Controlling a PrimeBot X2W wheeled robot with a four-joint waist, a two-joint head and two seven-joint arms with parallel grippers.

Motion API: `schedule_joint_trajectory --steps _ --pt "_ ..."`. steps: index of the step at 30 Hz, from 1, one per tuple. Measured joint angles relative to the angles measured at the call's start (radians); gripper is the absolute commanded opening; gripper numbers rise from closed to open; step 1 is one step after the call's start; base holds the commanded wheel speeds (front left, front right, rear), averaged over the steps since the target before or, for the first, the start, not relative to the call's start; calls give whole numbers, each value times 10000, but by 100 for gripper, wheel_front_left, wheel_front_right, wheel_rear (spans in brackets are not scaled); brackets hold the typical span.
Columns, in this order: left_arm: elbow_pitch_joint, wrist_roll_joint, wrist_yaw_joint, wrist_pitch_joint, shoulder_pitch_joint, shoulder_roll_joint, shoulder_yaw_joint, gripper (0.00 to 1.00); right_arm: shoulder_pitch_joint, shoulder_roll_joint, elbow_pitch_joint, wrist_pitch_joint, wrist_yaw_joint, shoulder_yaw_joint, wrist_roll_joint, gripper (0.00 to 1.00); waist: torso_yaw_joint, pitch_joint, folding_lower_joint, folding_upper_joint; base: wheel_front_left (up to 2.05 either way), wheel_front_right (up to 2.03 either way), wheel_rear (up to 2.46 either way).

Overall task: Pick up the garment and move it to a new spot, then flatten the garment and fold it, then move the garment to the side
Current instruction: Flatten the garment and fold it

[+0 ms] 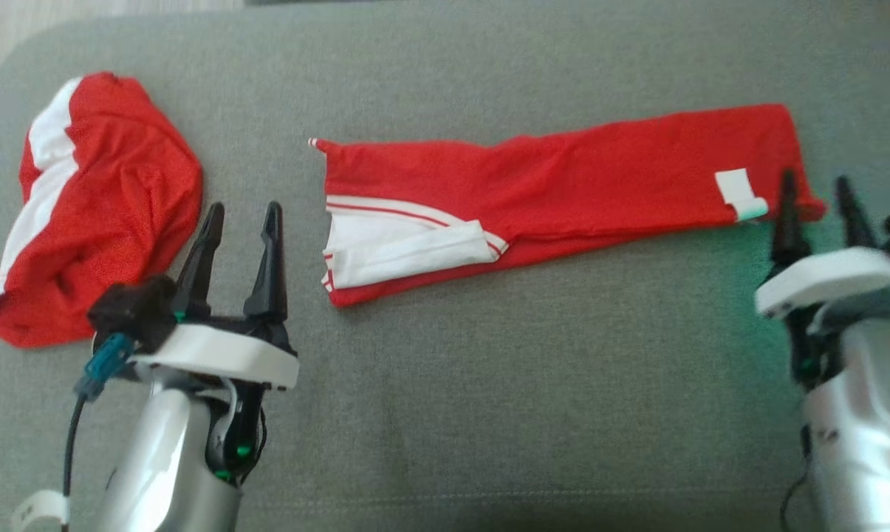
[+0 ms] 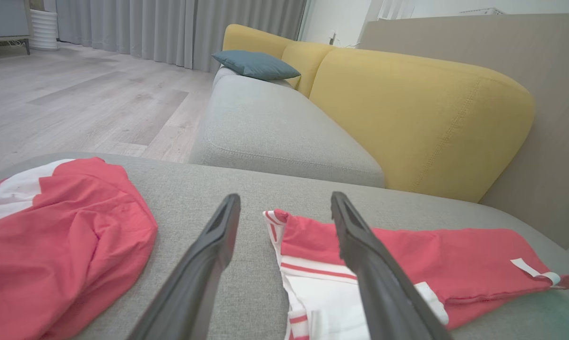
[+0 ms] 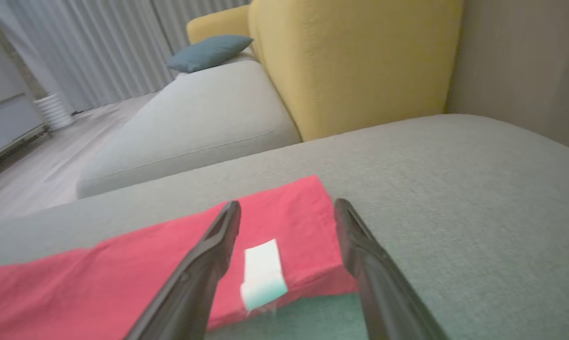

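Note:
A red garment [image 1: 563,185] with white trim lies folded into a long strip across the middle of the grey cushion [image 1: 489,414]. A white tag [image 1: 740,193] shows near its right end. My left gripper [image 1: 243,210] stands open just left of the strip's white-striped end, holding nothing. In the left wrist view the open left gripper [image 2: 285,197] points at that end of the garment [image 2: 407,255]. My right gripper [image 1: 815,181] is open at the strip's right end. In the right wrist view the right gripper [image 3: 287,204] hovers over the garment [image 3: 100,283], its fingers either side of the tag [image 3: 263,269].
A second red and white garment [image 1: 97,207] lies crumpled at the cushion's left edge, also seen as a heap [image 2: 67,236] in the left wrist view. Beyond are a grey sofa seat [image 2: 275,127], a yellow backrest [image 2: 430,123] and a blue pillow [image 2: 256,64].

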Motion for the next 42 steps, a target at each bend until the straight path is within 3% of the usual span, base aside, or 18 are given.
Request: schedule_joint_trajectory --steps 4,12,24,26,27,28,35,42 --pt "167 205 -194 0 -348 -176 15 100 -874 6 548 445 0 -1223 -192 100 155 484 0 0 0 0 0" --pt "316 380 -447 0 -554 -274 38 100 -1979 4 1703 1565 0 -2625 -886 100 405 1298 0 0 0 0 0" --pt "324 477 -550 0 -793 -357 345 100 -2855 19 2479 2334 0 -3143 -1210 100 362 1767 0 0 0 0 0" --pt "334 481 -587 0 -793 -364 378 100 -2909 21 2537 2458 0 -3093 -1103 95 332 1749 0 0 0 0 0" --pt "345 481 -587 0 -793 -368 405 100 -2908 23 2552 2474 0 -3053 -1026 32 317 1730 0 0 0 0 0" --pt "353 481 -589 0 -793 -370 441 100 -2899 27 2568 2504 0 -3032 -941 0 304 1706 0 0 0 0 0" --pt "353 481 -619 0 -793 -387 619 100 -2739 -84 2583 2539 2 -3371 -769 0 210 1485 0 0 0 0 0" --pt "401 477 -619 0 -786 -393 621 100 -2445 -708 2575 2171 2 -5231 -1956 0 156 1223 0 0 0 0 0"
